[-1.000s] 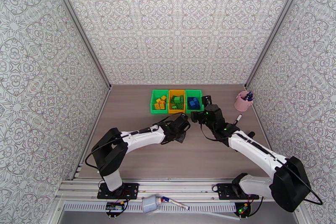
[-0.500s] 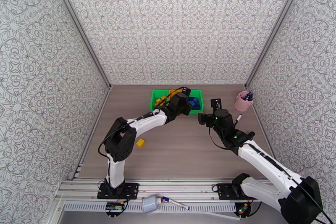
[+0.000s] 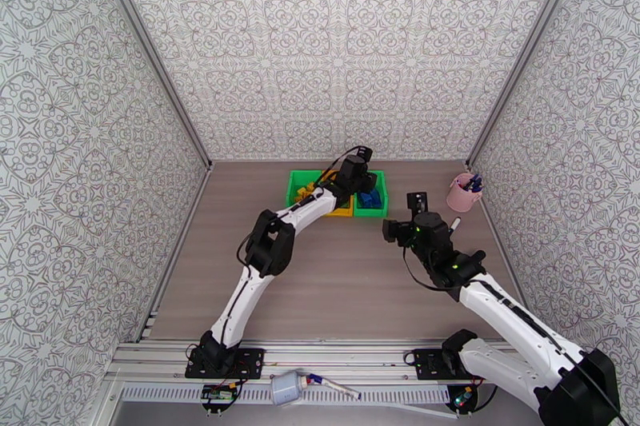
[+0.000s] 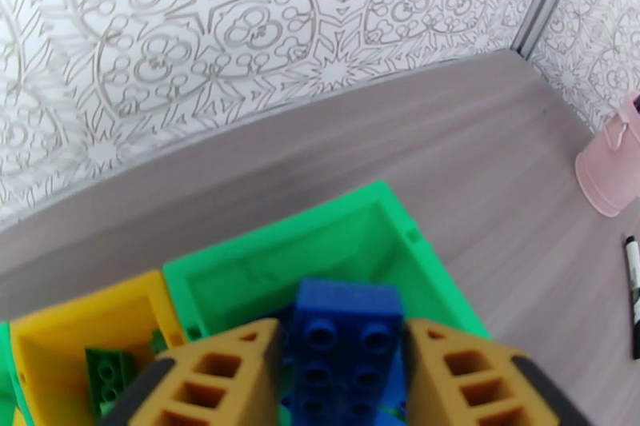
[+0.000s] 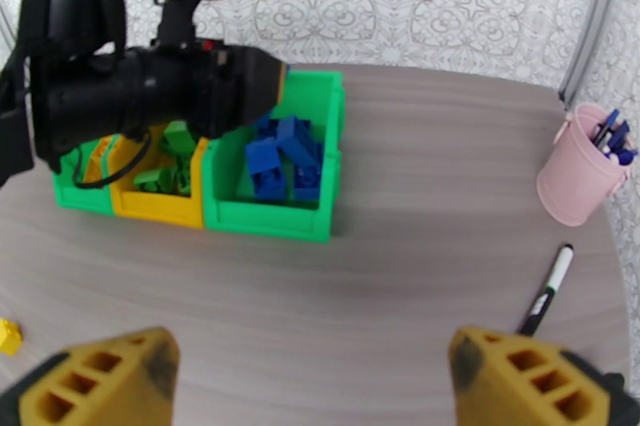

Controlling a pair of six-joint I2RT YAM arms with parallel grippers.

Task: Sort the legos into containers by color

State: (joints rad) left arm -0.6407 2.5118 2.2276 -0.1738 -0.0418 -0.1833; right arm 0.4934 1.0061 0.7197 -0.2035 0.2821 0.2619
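Observation:
Three joined containers stand at the back: a left green bin (image 3: 298, 178) with yellow legos (image 3: 304, 193), a yellow bin (image 5: 156, 208) with green legos (image 5: 164, 176), and a right green bin (image 5: 264, 220) with blue legos (image 5: 284, 152). My left gripper (image 3: 358, 184) hangs over that right green bin (image 4: 352, 216). In the left wrist view a blue brick (image 4: 346, 340) sits between its fingers (image 4: 216, 372), with a thin gap on the left side. My right gripper (image 5: 312, 380) stands wide open and empty over bare table, in front of the bins. One yellow brick (image 5: 8, 336) lies loose on the table.
A pink cup of pens (image 3: 464, 192) stands at the right by the wall. A black-and-white marker pen (image 5: 548, 292) lies in front of it. Patterned walls close in the table on three sides.
My left arm has swung from mid-table out to the bins with the blue brick, and its jaws have parted. The right arm has drawn back toward the right.

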